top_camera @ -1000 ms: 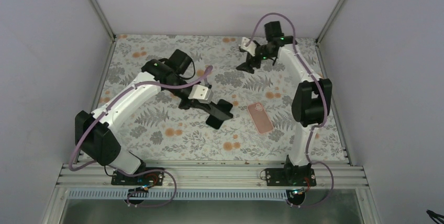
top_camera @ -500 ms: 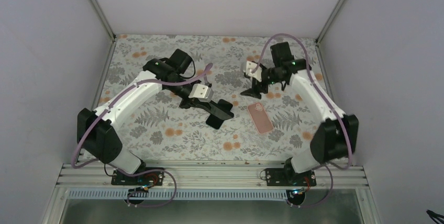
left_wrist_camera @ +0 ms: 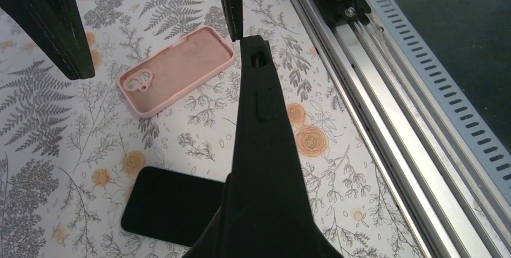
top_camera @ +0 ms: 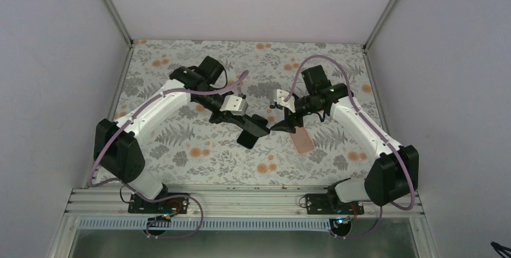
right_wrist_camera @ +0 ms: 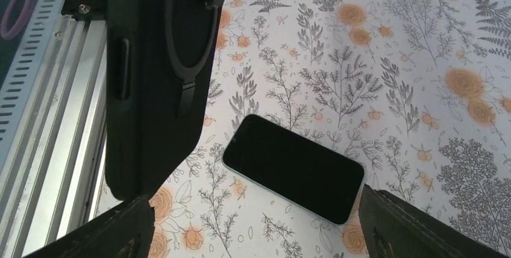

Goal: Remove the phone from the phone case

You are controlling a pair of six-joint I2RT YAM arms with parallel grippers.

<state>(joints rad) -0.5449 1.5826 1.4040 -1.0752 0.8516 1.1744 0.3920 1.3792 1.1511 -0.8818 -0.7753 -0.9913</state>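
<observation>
Right gripper (right_wrist_camera: 253,201): fingers spread wide and empty, hanging over the table (top_camera: 181,149). The phone (right_wrist_camera: 295,167) is below and between them.

Just left of it in the right wrist view is the black case (right_wrist_camera: 156,77), up off the table with its ring face to that camera. One right finger is just beside the case's free end; can't tell if it's touching.

Left gripper (top_camera: 244,122): clamped on the case's other end, judging by the case sticking out of the wrist clear of the surface.

The phone lies flat, dark face up, and looks bare. My read is it's already out of the case. The pink case (left_wrist_camera: 178,71) is empty, open side up, near the phone but apart from it.

Likely step: right closes on the black case's free end, up in the air, then left lets go.
- Hold the black case still with the left arm, so the right fingers can take its free end.
- The jaws open roughly along the phone's length. Roll the wrist so they close across the narrow width.
- Descend straight, with pads to the table on both long edges.
- The phone is flat and its glass slick, so expect it to slip. Close slowly.
</observation>
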